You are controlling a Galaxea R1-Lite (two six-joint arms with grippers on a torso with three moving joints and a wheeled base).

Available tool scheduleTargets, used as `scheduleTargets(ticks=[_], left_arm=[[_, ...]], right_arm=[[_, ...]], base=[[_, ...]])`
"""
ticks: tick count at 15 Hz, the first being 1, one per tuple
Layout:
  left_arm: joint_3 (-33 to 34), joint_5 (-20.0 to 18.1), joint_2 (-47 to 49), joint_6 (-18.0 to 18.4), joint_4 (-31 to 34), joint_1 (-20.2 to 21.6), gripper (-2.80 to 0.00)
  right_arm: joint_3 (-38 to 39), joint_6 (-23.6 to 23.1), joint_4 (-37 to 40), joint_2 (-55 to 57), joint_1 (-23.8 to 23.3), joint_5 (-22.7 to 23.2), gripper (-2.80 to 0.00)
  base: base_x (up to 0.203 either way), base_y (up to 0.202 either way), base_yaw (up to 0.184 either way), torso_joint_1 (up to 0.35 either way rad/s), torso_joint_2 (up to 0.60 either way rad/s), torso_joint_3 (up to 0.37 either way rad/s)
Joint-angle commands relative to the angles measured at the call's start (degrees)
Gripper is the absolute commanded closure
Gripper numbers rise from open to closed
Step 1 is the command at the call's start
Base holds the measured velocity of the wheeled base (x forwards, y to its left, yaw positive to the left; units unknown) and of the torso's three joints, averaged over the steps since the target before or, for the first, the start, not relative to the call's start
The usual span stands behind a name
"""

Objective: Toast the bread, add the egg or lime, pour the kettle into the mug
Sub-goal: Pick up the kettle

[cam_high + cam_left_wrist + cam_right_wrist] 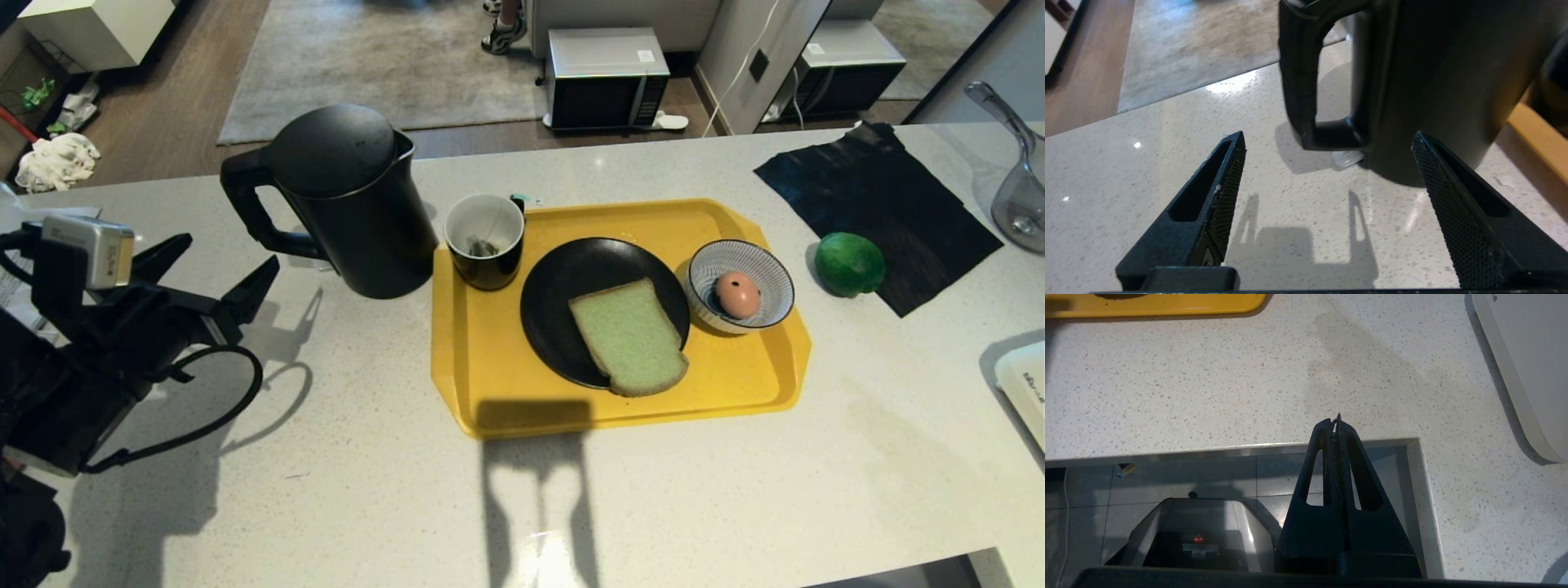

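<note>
Head view: left tool [224, 261] spread wide, just beside kettle [351, 204] handle.

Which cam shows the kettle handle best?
Left wrist view: the kettle handle fills the frame as a full loop, just ahead of the open left gripper. Head view shows the handle smaller, from above. Right wrist view shows none of it.

A tall matte black kettle [347, 200] stands on the pale speckled stone counter [326, 490], just left of a yellow plastic tray [490, 384]. On the tray, left to right: a glossy black mug [484, 241], a round black plate [555, 318] bearing a square slice of pale green bread [629, 336], and a blue-striped white bowl [771, 282] holding a pinkish-brown egg [737, 294]. A round dark green lime [849, 264] lies right of the tray.
</note>
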Motion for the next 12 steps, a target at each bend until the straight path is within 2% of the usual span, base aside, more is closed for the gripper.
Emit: scheduleTargets(ticks=[1,6,12], left_arm=[[-0.4,-0.1,1.5,0.0,-0.5,1.4,-2.80],[-4.2,-0.1,5.9,-0.2,-0.5,2.0,-2.80],[-16.1,1.1,12.7,0.0,-0.5,1.2,-2.80]], right_arm=[[0.0,0.0,0.0,0.0,0.0,0.0,0.00],[0.0,0.0,0.0,0.0,0.0,0.0,0.00],[0.0,0.0,0.0,0.0,0.0,0.0,0.00]], base=[[0.000,0.000,0.000,0.000,0.00,0.000],[0.000,0.000,0.000,0.000,0.00,0.000],[0.000,0.000,0.000,0.000,0.00,0.000]])
